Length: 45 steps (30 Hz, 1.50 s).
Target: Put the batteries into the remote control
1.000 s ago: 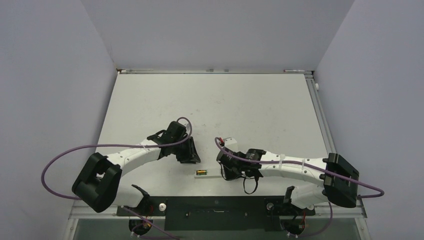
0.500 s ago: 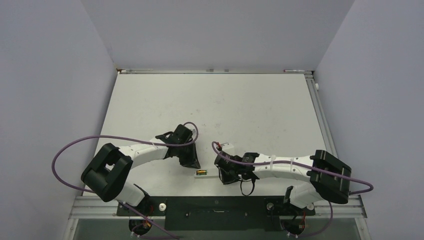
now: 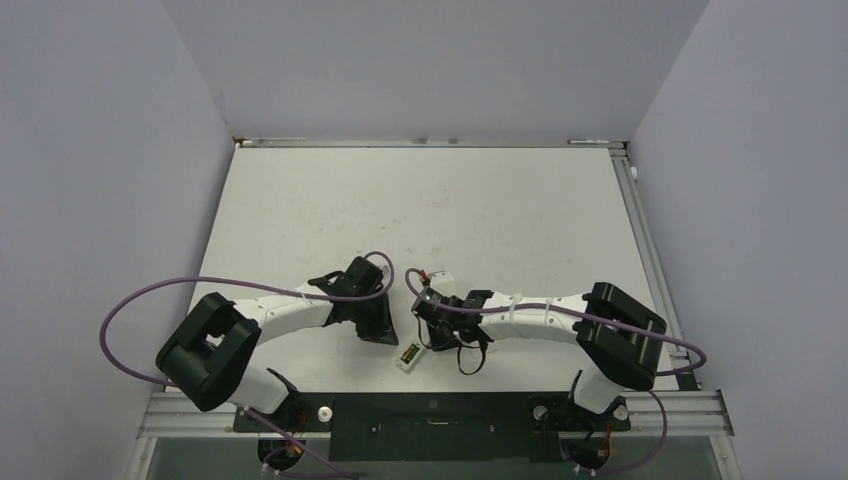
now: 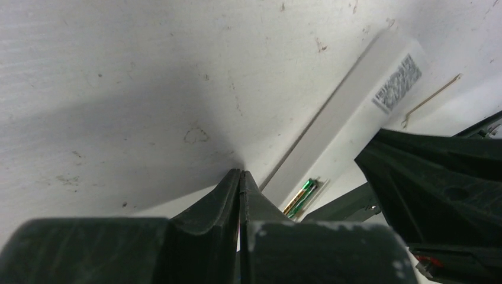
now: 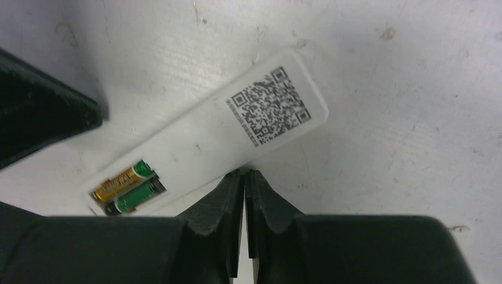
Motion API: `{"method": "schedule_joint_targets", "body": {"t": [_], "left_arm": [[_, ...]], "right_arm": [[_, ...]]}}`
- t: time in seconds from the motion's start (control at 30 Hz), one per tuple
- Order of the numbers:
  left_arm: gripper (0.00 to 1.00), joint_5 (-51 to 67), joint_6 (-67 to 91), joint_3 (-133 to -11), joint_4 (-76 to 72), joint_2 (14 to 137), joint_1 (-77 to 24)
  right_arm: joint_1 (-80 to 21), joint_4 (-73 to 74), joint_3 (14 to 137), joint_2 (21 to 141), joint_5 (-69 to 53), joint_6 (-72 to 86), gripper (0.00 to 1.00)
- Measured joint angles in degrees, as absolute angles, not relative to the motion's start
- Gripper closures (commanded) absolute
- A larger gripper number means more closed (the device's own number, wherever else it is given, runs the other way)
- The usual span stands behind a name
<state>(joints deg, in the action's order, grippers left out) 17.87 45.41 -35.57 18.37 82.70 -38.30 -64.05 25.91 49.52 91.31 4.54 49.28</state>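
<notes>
Lying flat on the counter [image 3: 500, 220], the remote control [image 5: 237, 139] sits in the lower centre of the top view, between the 2 arms and a little below their tips. In the right wrist view its long axis runs from lower left to upper right. The QR label [image 5: 269, 106] is at the upper right end and the open recess [image 5: 127, 188] at the lower left end.

Both batteries [image 5: 131, 186] lie side by side in that recess, 1 gold-orange and 1 with a green wrap, so the loading looks close to done. No cover is visible.

The right tool [image 5: 244, 173] is pinched fully together and holds nothing. Its tips meet the remote's lower long edge about midway along, touching or nearly so, which makes this the nearer arm. From there the batteries lie to the lower left, along the remote's axis.

The left tool [image 4: 240, 173] is also closed tight and empty, its tip on or just above the counter. In its own view the remote runs from lower centre to upper right, just to the tool's right
</notes>
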Motion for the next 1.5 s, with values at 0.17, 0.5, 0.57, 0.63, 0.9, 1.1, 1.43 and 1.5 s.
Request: {"method": "schedule_joint_targets", "body": {"t": [0.17,0.5,0.57,0.63,0.9,1.1,1.43,1.5], "left_arm": [[1.00,17.8,46.4,-34.2,18.3,81.3,-39.9],[1.00,16.9,50.8,-33.1,17.2,80.2,-46.6],[1.00,16.7,51.9,-33.1,16.6,80.2,-48.0],[1.00,16.6,53.0,-33.1,16.0,80.2,-49.1],[1.00,16.3,56.6,-33.1,13.0,80.2,-50.9],[1.00,16.3,57.9,-33.2,11.5,80.8,-51.9],[0.95,16.3,58.3,-33.5,10.0,81.8,-52.5],[0.91,16.3,58.3,-33.5,10.1,81.6,-52.5]], "right_arm": [[-61.8,25.7,52.7,94.3,5.2,46.8,0.91],[-60.4,25.6,57.2,98.2,5.3,43.0,0.91],[-60.3,25.6,57.3,98.3,5.3,42.7,0.91],[-60.1,25.6,57.3,98.3,5.3,42.5,0.91],[-57.3,28.3,57.2,96.0,5.2,41.1,0.79],[-54.1,32.7,57.0,87.4,6.3,39.3,0.66],[-48.3,38.3,49.0,77.1,6.1,38.0,0.60],[-47.1,38.4,47.4,76.6,5.3,38.0,0.59]]}}
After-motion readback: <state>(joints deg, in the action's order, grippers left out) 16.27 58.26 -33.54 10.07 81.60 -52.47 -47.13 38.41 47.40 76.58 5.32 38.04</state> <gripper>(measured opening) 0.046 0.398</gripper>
